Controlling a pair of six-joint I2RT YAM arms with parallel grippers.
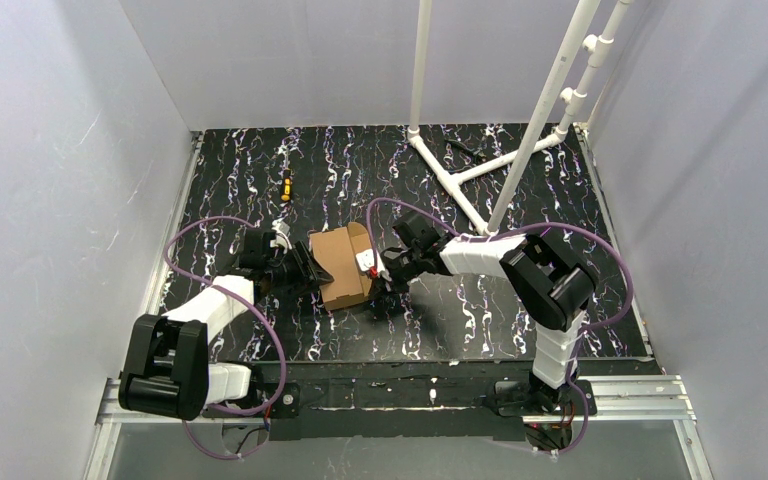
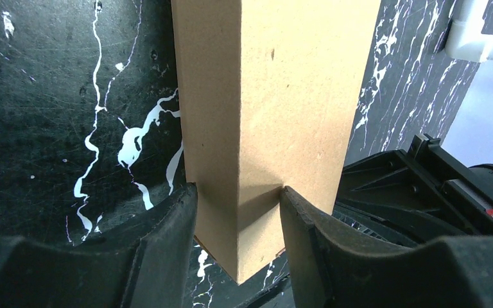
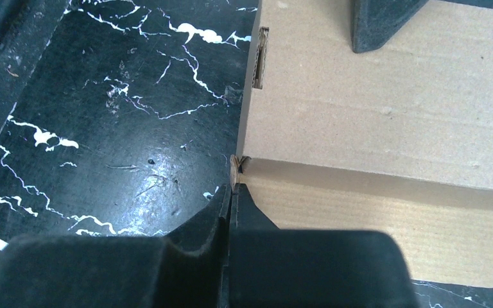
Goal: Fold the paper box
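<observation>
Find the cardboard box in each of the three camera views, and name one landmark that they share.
Top view: the box lies near the middle of the table.
Left wrist view: it fills the centre, one upright corner edge clamped in the left gripper.
Right wrist view: it fills the upper right; the shut right gripper has its tips at the box's corner.
Shared landmark: the black table with white veins, beside the box in all three.

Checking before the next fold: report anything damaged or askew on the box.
The box has a frayed corner at the shut right gripper: the cardboard layers split slightly there. It also lies askew to the table edges. Nothing else stands out.
</observation>
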